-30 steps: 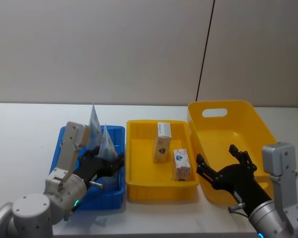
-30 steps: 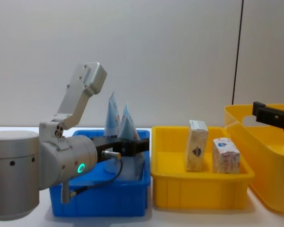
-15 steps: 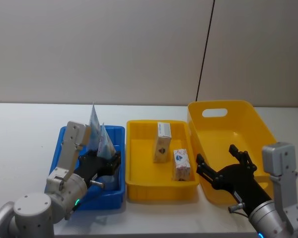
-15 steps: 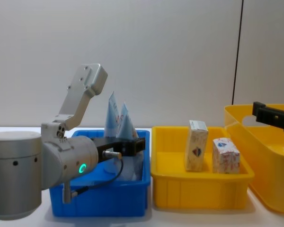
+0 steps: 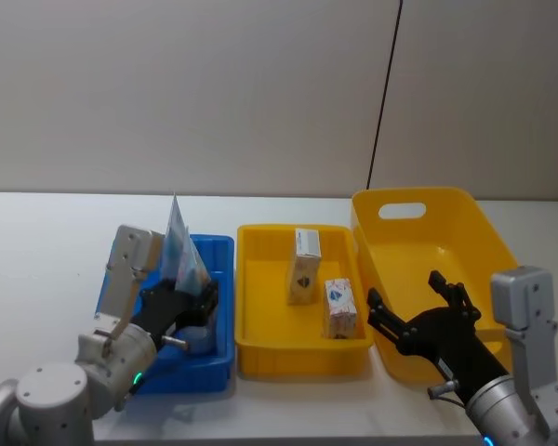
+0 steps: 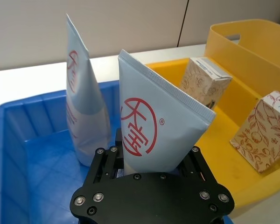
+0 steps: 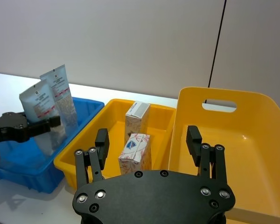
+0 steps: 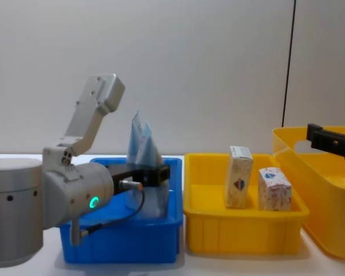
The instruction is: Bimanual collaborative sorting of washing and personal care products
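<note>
A tilted pale blue pouch (image 6: 164, 135) sits inside the blue bin (image 6: 32, 154), between the closing fingers of the left pincer (image 6: 148, 151), just beside a second upright pouch (image 6: 84, 116). The right pincer (image 5: 415, 305) hangs spread over the large yellow bin's (image 5: 446, 242) near wall.

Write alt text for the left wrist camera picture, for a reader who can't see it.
The left gripper is closing on a pale blue pouch with a red emblem, in the blue bin beside a second pouch that stands upright. Next to the bin, a yellow tray holds a tall cream box and a shorter cream box.
</note>
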Robot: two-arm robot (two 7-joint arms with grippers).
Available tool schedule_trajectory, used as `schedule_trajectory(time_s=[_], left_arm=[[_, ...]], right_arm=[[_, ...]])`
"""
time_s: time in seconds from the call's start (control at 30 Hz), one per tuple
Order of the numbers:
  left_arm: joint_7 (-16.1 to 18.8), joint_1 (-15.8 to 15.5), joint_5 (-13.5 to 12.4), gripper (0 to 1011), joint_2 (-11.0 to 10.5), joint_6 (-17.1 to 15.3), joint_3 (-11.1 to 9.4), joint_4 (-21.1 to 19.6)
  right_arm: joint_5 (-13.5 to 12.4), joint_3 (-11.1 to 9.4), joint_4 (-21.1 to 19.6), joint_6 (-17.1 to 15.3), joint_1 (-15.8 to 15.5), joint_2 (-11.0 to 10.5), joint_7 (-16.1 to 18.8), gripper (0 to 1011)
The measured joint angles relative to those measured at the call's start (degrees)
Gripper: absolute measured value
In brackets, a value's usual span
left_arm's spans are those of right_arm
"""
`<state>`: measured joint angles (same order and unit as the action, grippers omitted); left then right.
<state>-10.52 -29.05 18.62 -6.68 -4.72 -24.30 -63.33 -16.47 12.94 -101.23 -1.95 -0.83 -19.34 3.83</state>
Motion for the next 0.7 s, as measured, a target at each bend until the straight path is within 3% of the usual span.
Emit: schedule_trajectory(time_s=[0.33, 0.7], left_arm=[[0.19, 1.51, 0.39, 429, -1.38, 0.15, 1.89, -4.13], [-0.67, 1.84, 1.27, 371, -1.62, -0.62, 3.08, -5.66]], right_arm=[[0.00, 0.00, 0.00, 0.00, -0.01, 0.00, 0.00, 1003], [0.00, 0.00, 0.00, 0.00, 0.00, 0.00, 0.00, 1003]])
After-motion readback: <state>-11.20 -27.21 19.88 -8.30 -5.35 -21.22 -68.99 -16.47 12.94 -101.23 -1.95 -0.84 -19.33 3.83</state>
